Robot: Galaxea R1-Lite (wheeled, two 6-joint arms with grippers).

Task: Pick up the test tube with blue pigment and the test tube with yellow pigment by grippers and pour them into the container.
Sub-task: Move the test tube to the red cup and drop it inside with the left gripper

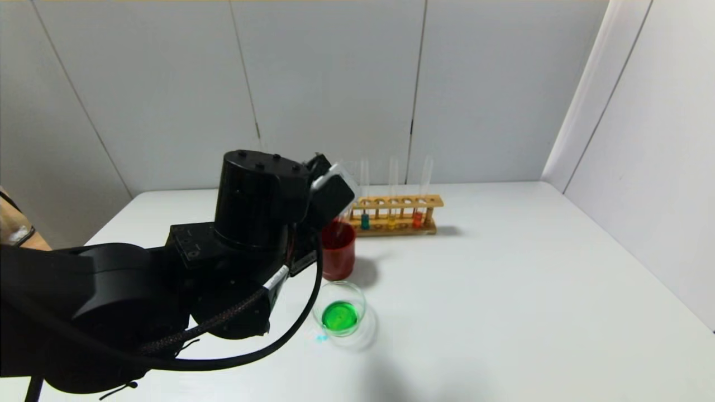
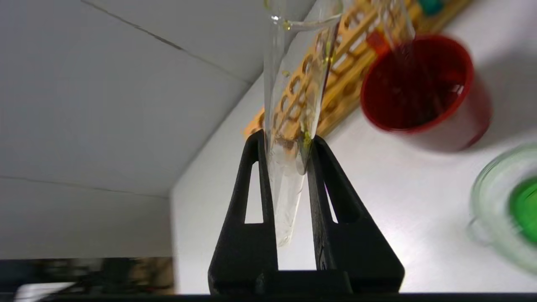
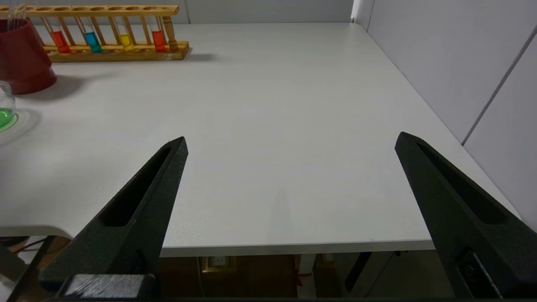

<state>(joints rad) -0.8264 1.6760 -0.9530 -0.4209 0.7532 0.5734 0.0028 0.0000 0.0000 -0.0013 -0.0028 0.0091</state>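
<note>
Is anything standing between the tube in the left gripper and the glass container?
Nothing visible does. The left gripper holds the test tube, with only yellow traces; bare table separates it from the container, and the red cup stands aside.

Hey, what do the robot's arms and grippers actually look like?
The left arm is bulky matte black, with a cylindrical joint, a braided black cable and a white-grey box near the wrist. The left gripper and right gripper have black, tapered, textured fingers with slot cut-outs.
</note>
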